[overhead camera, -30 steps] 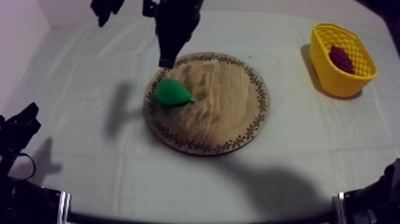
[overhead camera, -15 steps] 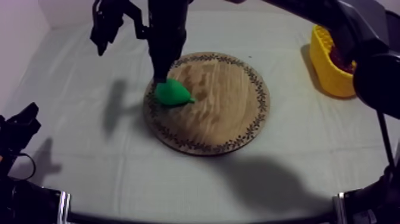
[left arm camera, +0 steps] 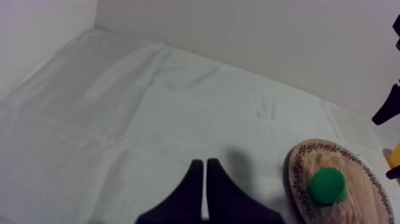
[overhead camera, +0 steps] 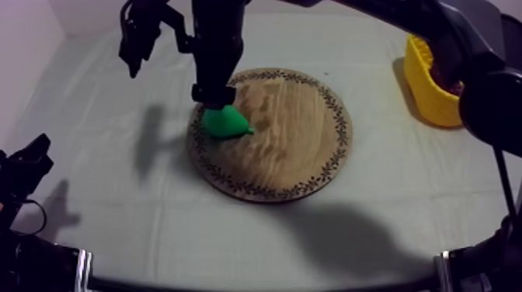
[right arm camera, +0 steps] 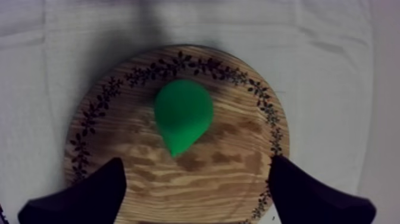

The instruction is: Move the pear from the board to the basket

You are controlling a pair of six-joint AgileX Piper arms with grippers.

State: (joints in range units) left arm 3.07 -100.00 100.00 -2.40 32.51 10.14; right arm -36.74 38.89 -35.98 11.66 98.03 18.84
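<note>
Target pear (overhead camera: 225,123) is found lying on its side on the wooden board (overhead camera: 295,147), close to the board rim on the side away from the yellow basket (overhead camera: 426,93), narrow end pointed toward board centre. Directly above it the right gripper (right arm camera: 196,168) is held over the board, fingers spread wide with nothing between them. The pear is framed in the gap and no contact is seen. Well off the board, the left gripper (left arm camera: 204,164) is parked with fingers pressed together on nothing. The pear is judged a light, rigid toy with a smooth skin, so slip is likely on the taper. Hold is best taken across the fat round body, not the thin neck. Being round, it may be rolled if one finger lands first. The board around the pear is bare, so nothing should be fouled on descent. The basket sits well apart from the board, partly hidden behind the right arm, and its contents cannot be made out. Its wall must be cleared on the carry.
</note>
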